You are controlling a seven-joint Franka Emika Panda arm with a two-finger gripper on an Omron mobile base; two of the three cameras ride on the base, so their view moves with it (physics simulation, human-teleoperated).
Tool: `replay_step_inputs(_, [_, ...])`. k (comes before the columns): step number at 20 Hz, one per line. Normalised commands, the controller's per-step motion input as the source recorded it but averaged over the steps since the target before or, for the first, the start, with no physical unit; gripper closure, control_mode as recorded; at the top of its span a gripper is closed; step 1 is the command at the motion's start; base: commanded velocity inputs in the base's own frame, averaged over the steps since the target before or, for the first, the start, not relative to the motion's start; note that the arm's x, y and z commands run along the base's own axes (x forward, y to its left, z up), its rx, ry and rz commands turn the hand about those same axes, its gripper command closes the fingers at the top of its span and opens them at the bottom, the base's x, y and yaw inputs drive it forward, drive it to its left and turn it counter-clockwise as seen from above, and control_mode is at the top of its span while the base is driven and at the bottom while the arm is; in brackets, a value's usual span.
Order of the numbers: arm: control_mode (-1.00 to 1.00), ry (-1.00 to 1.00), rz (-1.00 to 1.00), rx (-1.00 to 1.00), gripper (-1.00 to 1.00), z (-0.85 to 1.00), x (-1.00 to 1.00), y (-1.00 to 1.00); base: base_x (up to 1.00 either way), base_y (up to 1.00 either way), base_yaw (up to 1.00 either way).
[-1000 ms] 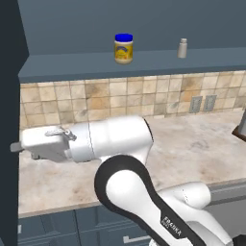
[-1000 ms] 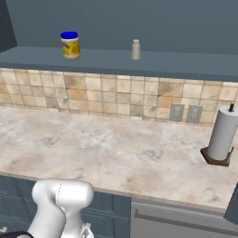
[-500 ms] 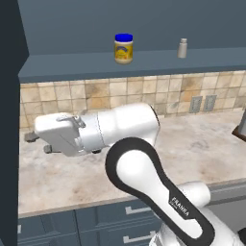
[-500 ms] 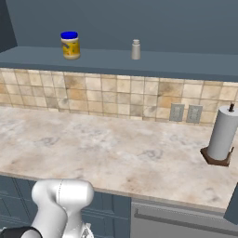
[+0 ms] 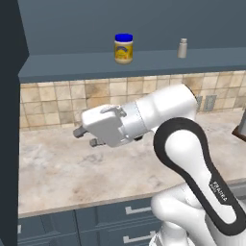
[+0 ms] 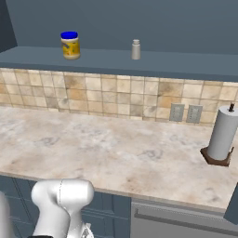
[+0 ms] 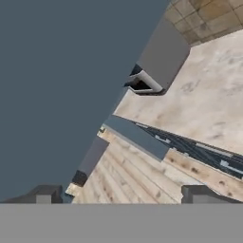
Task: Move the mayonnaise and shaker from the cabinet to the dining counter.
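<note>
The mayonnaise [image 5: 123, 48] [image 6: 70, 45], a blue-lidded jar, stands upright on the bottom shelf of the open cabinet [image 5: 144, 63] [image 6: 139, 62]. The small grey shaker [image 5: 182, 48] [image 6: 135, 49] stands to its right on the same shelf. My gripper [image 5: 85, 137] [image 7: 123, 194] hangs over the tiled-wall counter, below and left of the jar, pointing left. It is open, its fingertips [image 7: 45, 193] far apart with nothing between them. The dining counter is out of view.
The cabinet's open door [image 5: 8, 120] stands at the far left edge. A marble-look counter [image 6: 116, 153] backed by tan tiles runs below the shelf. A paper towel roll [image 6: 222, 137] stands at its right end, near wall outlets [image 6: 185, 113]. Drawers [image 5: 96, 221] sit underneath.
The hand has swung to the right and a little upward over the counter. Jar and shaker have not moved.
</note>
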Motion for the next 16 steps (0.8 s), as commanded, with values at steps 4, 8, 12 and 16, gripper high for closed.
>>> replay_step_inputs(4, [-1.00,0.00,-0.17,-0.34,-1.00,0.09,0.03,-0.80,0.00,0.00,0.00])
replay_step_inputs(8, [-1.00,0.00,-0.22,-0.36,-1.00,0.19,0.04,-0.76,0.00,0.00,0.00])
replay_step_inputs(12, [-1.00,-0.04,-0.27,-0.38,-1.00,0.19,0.02,-0.57,0.00,0.00,0.00])
replay_step_inputs(16, [-1.00,-0.22,-0.17,-0.34,-1.00,0.01,0.00,-0.45,0.00,0.00,0.00])
